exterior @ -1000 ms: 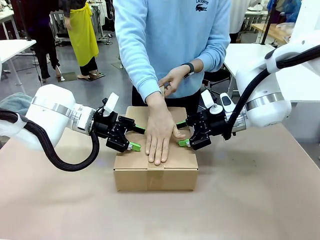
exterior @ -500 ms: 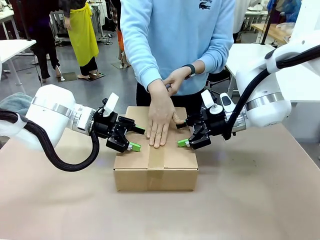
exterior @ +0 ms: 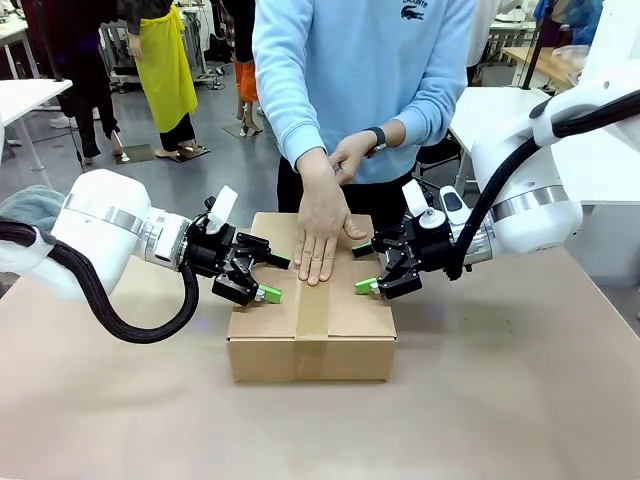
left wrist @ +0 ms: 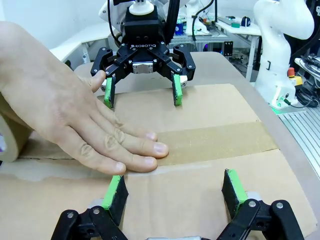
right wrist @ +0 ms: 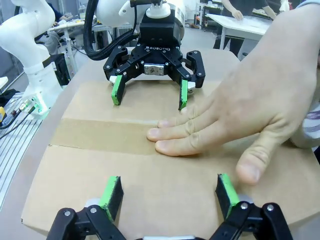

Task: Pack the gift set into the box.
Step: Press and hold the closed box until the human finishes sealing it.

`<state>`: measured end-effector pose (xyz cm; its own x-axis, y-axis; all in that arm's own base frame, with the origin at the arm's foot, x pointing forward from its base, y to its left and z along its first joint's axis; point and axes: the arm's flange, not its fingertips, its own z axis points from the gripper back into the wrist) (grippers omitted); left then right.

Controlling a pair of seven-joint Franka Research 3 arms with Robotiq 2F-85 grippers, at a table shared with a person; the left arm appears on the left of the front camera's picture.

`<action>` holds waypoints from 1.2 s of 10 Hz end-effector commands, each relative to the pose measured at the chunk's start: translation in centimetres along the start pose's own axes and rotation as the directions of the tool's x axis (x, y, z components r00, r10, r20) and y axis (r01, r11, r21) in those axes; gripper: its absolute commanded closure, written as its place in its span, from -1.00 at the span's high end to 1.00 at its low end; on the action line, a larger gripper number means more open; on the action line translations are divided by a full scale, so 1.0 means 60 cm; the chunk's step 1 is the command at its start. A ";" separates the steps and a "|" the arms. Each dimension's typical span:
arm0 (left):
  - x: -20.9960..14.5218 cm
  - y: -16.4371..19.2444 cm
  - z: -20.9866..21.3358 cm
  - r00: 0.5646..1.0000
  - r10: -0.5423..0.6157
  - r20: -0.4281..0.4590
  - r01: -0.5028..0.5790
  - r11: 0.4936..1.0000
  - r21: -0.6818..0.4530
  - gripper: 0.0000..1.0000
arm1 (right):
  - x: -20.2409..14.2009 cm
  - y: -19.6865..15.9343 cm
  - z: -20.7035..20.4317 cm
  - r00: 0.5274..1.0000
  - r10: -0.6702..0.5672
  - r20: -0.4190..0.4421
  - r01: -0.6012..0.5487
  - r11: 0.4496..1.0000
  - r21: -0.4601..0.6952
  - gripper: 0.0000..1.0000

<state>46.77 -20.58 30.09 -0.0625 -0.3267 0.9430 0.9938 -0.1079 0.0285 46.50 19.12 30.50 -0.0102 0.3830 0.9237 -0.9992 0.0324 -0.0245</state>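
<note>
The box (exterior: 311, 322) sits closed between the two grippers, its flaps down under a strip of brown tape (left wrist: 215, 141); the gift set is presumably inside. The person's hand (exterior: 322, 235) lies flat on the seam, evidently smoothing the tape. The left gripper (exterior: 252, 279) and right gripper (exterior: 376, 268), jaws spread and empty, press the flaps to steady them.

I see the box (exterior: 312, 335) mid-table, plain brown cardboard, flaps shut flat, brown tape strip along the top seam & down the front face.
</note>
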 end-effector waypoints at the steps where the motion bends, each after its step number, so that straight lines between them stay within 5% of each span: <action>1: -0.003 -0.003 0.000 1.000 -0.015 0.003 0.015 1.000 0.001 1.00 | -0.003 0.004 0.000 1.000 0.010 -0.006 -0.010 1.000 -0.003 1.00; 12: -0.003 -0.003 0.000 1.000 -0.015 0.003 0.015 1.000 0.001 1.00 | -0.003 0.004 0.000 1.000 0.010 -0.006 -0.010 1.000 -0.003 1.00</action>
<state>46.77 -20.58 30.09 -0.0624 -0.3268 0.9430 0.9938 -0.1078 0.0284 46.50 19.11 30.53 -0.0107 0.3829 0.9237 -0.9992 0.0325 -0.0250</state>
